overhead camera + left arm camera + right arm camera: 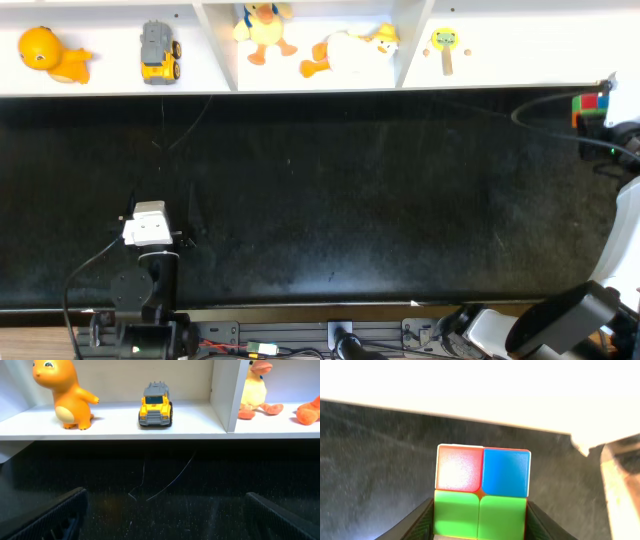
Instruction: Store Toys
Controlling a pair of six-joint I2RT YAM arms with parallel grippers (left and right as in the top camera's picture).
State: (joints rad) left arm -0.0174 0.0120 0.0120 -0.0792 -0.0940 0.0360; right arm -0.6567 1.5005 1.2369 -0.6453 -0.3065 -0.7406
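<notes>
A white shelf [300, 82] runs along the far edge of the black worktop [350, 200], split into compartments by upright dividers. In the left compartment an orange figure [67, 392] stands upright, and just to its right, apart from it, sits a yellow truck [155, 405] with a grey top, its front facing the worktop. The middle compartment has a yellow plush duck [262, 30] sitting upright, with a white plush duck [348, 50] lying on its side next to it. The right compartment holds a small round toy on a stick [445, 45].

The left gripper [166, 494] is over the near left part of the worktop, well apart from the shelf, and points toward the truck. Its fingers [55, 515] are spread wide with nothing between them.

At the far right, near the worktop's right edge and close to the shelf's right end, the right gripper [480, 510] pinches a colour cube [482, 491] by its two sides. The face toward the wrist camera shows a red and a blue square above two green ones. Just beyond the cube lies the pale front edge of the shelf. Whether the cube touches the worktop or hangs above it cannot be told
</notes>
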